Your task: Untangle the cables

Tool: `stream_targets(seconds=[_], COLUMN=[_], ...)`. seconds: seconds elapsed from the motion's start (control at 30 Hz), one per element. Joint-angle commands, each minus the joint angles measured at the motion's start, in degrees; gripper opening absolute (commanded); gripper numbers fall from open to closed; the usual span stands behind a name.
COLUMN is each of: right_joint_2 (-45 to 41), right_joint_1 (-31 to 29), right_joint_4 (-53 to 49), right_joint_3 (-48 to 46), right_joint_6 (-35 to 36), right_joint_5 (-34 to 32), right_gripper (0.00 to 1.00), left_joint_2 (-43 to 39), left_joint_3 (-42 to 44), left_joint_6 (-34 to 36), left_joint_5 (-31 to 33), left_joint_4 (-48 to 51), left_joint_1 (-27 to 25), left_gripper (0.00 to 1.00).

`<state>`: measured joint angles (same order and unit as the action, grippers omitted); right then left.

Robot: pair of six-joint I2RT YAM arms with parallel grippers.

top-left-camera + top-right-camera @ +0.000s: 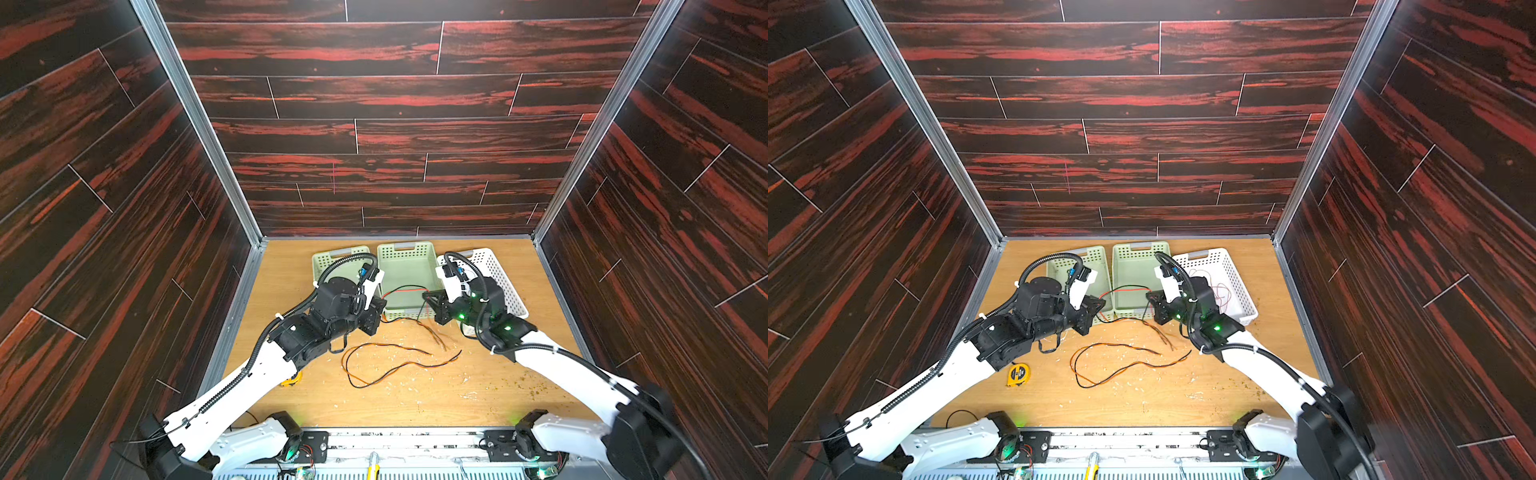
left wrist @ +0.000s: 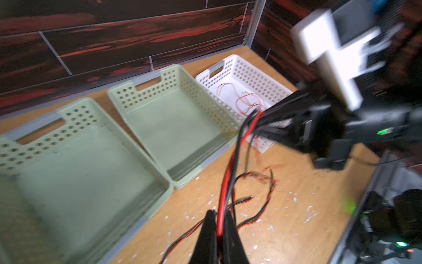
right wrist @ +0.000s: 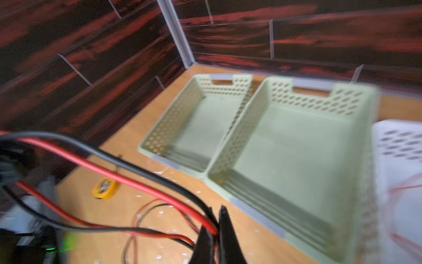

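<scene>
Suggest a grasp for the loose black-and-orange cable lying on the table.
Take the black-and-orange cable near its free end on the right arm's side, where it lies alone on the table. Come straight down, jaws across the wire: it lies flat and thin, so a side approach likely misses. The right pincer is nearest but shut on the red-and-black cable.

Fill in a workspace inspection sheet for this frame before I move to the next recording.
Surface: wooden table, littered in places.
Job's things: red-and-black cable strung in the air above the middle green basket; black-and-orange cable loose on the table; thin red wires in the white basket.
Clutter: yellow tape measure beside the left arm; white chips scattered.
Grippers: left pincer shut on the red-and-black cable; right pincer shut on it too.
Cables: ribbed black hoses along both arms.
Surroundings: dark plank walls; left green basket, nothing seen inside.
</scene>
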<state>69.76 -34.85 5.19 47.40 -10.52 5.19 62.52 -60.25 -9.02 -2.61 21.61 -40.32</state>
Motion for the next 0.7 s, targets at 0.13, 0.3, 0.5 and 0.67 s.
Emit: stream_targets(seconds=[0.13, 0.3, 0.5, 0.67], right_joint_2=[-1.31, -2.12, -3.64, -4.05], right_joint_1=[0.49, 0.49, 0.67, 1.01], right_joint_4=[-12.79, -16.75, -19.76, -21.01], right_joint_3=[1.69, 2.09, 2.69, 3.47], right_joint_6=[6.42, 9.28, 12.93, 15.52], right_joint_5=[-11.76, -17.3, -23.16, -17.15], right_gripper=[0.0, 0.0, 0.0, 0.0], left_joint_2=[-1.87, -3.59, -3.81, -3.42], left_joint_3=[-2.59, -2.42, -3.6, -3.58], left_joint_6=[4.36, 6.26, 9.94, 11.56], left_joint_5=[6.34, 12.29, 16.48, 15.69], left_joint_4=[4.74, 6.15, 9.13, 9.42], left_joint_1=[0.15, 0.15, 0.45, 1.02], left_gripper=[0.0, 0.0, 0.0, 0.0])
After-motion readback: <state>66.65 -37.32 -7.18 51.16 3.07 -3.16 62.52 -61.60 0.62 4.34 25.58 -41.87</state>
